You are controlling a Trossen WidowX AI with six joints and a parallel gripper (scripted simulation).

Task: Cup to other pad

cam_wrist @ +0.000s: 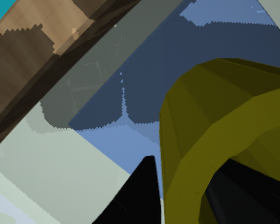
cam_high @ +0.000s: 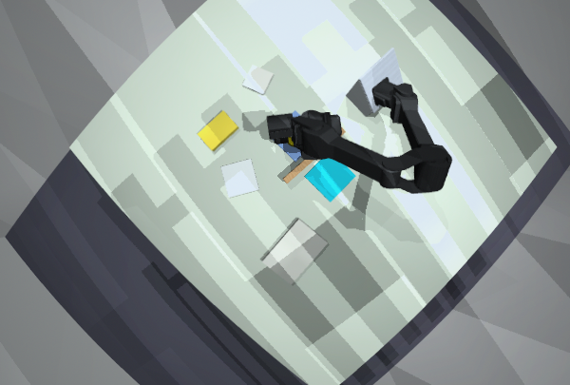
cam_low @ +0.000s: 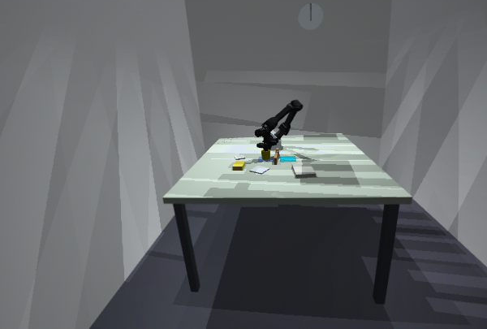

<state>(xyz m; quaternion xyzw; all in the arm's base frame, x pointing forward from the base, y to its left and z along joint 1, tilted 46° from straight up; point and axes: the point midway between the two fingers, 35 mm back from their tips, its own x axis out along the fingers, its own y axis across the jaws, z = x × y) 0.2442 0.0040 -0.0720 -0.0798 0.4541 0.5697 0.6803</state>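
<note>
The yellow cup (cam_high: 291, 141) (cam_low: 265, 154) (cam_wrist: 191, 120) stands upright on the blue pad (cam_high: 291, 151) (cam_low: 260, 159) (cam_wrist: 106, 145). My gripper (cam_low: 265, 149) (cam_wrist: 176, 161) is shut on the cup's wall: in the wrist view one dark finger lies against the outside and the other is inside the rim. The marbles are hidden; only part of the cup's inside shows. The cyan pad (cam_high: 330, 179) (cam_low: 288, 159) lies on the far side of a wooden barrier (cam_high: 298, 170) (cam_low: 277, 156) (cam_wrist: 26, 55) that stands upright beside the blue pad.
A yellow block (cam_high: 218, 130) (cam_low: 239, 166), a pale square tile (cam_high: 239, 178) (cam_low: 260, 170), a smaller white tile (cam_high: 257, 80) (cam_low: 239, 158) and a grey slab (cam_high: 295, 251) (cam_low: 303, 170) lie around. A pale wedge (cam_high: 382, 78) stands near the arm's base.
</note>
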